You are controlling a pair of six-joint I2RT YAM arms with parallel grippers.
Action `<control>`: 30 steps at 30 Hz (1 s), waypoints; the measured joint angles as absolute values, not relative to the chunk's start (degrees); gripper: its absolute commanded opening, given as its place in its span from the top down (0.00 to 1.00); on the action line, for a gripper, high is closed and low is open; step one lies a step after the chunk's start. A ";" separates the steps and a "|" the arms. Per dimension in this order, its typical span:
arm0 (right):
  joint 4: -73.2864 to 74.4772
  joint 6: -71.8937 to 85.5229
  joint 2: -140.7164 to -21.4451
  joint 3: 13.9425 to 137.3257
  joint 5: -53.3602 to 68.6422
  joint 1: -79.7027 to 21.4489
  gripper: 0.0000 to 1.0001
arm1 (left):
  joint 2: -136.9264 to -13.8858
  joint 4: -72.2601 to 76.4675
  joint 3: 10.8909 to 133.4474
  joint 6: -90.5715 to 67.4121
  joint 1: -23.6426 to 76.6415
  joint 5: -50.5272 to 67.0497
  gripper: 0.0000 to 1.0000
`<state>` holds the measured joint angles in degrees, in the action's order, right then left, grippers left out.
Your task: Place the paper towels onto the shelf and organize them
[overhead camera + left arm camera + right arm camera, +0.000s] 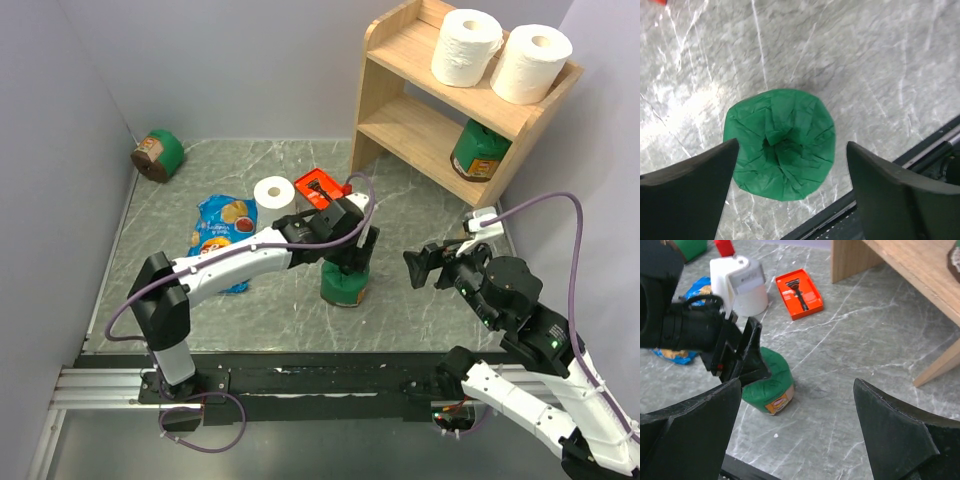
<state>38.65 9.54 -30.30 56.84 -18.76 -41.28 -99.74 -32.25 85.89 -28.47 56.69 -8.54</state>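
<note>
Two white paper towels (466, 47) (531, 63) stand upright on the top tier of the wooden shelf (400, 52). The third paper towel (274, 193) stands on the table left of centre; it also shows in the right wrist view (742, 289). My left gripper (350, 256) is open and hovers directly over a green canister (344, 286), one finger on each side; in the left wrist view the gripper (790, 192) holds nothing and the canister's crumpled top (780, 142) lies between the fingers. My right gripper (423, 268) is open and empty, right of that canister.
A red razor pack (318, 186) lies next to the loose roll. A blue chips bag (224, 234) lies to the left. A second green canister (158, 155) lies at the far left, a third (480, 150) stands on the shelf's lower tier. Grey walls enclose the table.
</note>
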 measured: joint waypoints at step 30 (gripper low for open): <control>33.56 15.03 -72.29 60.86 -5.74 -50.19 0.13 | -60.14 -26.06 61.95 -22.13 27.35 -22.87 0.04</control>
<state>33.56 15.03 -72.29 60.86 -5.74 -50.19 -60.14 -26.06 61.95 -22.13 27.35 -22.87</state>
